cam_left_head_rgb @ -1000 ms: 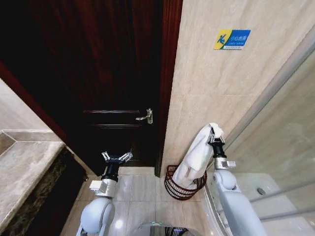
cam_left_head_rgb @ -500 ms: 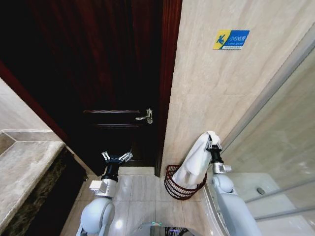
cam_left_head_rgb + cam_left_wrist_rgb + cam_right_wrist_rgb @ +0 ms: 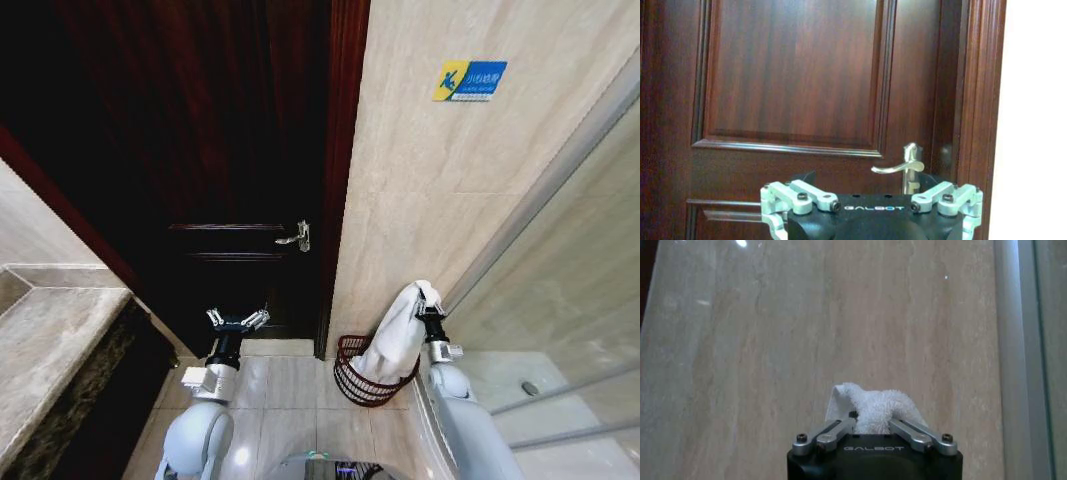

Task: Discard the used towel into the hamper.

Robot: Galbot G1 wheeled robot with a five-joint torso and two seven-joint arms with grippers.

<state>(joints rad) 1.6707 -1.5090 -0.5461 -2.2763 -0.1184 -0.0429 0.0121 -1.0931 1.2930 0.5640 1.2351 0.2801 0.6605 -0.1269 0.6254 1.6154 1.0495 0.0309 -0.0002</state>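
Against the beige marble-look wall (image 3: 440, 190), the right gripper (image 3: 429, 301) had been lowered with its metal fingers (image 3: 907, 429) pinched on the top of a white terry towel (image 3: 398, 335). A fluffy tuft of looped cloth (image 3: 870, 407) bulged out between the fingers in the right wrist view. From that pinch the towel hung in a long, soft fold, and its lower end reached down into the hamper (image 3: 352, 378).

The hamper was a small round basket of dark red-brown wire with open horizontal ribs, wider at the rim. It stood on the pale glossy floor tiles (image 3: 285, 385) in the corner between the wall and the dark wooden door frame (image 3: 345, 150), just beside the right arm.

On the left side, the left gripper (image 3: 237, 321) was held in front of the panelled, reddish-brown door (image 3: 793, 75), its pale metal fingers (image 3: 783, 197) spread wide and holding nothing. A curved silver lever handle (image 3: 901, 167) sat on the door above it. A smooth stone counter (image 3: 50, 345) edged the far left, and a glass shower panel (image 3: 560, 300) with a metal frame rose on the right. A small blue and yellow sign (image 3: 470, 80) was fixed high on the wall.
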